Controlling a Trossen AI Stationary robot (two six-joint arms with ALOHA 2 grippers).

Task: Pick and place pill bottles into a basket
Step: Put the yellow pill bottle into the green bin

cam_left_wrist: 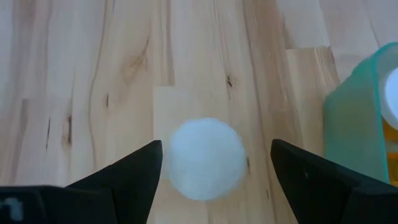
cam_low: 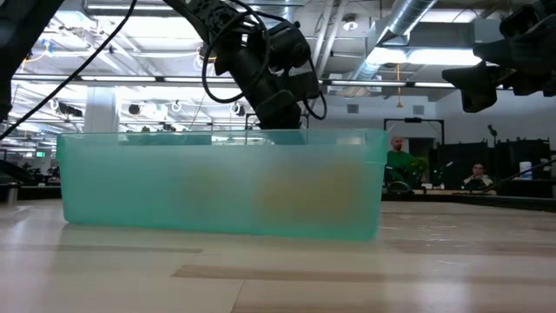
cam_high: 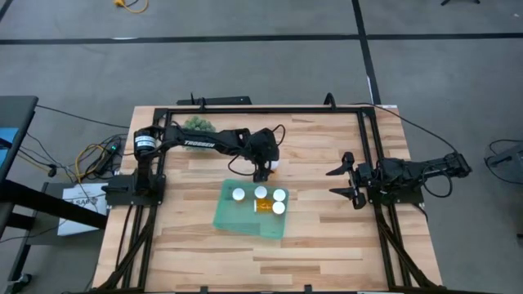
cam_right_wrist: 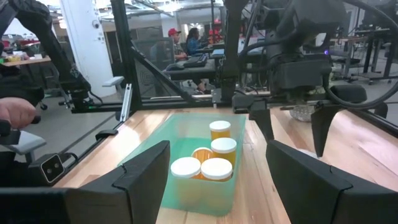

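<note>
A pill bottle with a white cap (cam_left_wrist: 207, 158) stands upright on the wood table just beyond the far edge of the teal basket (cam_high: 225, 216); it also shows in the high view (cam_high: 275, 167). My left gripper (cam_left_wrist: 216, 146) points down over it and is open, one finger on each side of the cap with a gap on both sides. Several bottles are in the basket: four stand upright (cam_right_wrist: 217, 168) and one lies on its side (cam_high: 263, 206). My right gripper (cam_high: 343, 181) is open and empty, off the basket's right side.
A small bushy green plant (cam_high: 198, 124) sits at the table's far left, beside my left arm. A black frame (cam_high: 372, 147) runs around the table. People sit in the room beyond (cam_low: 400, 158), and a hand (cam_right_wrist: 15, 113) shows at the side.
</note>
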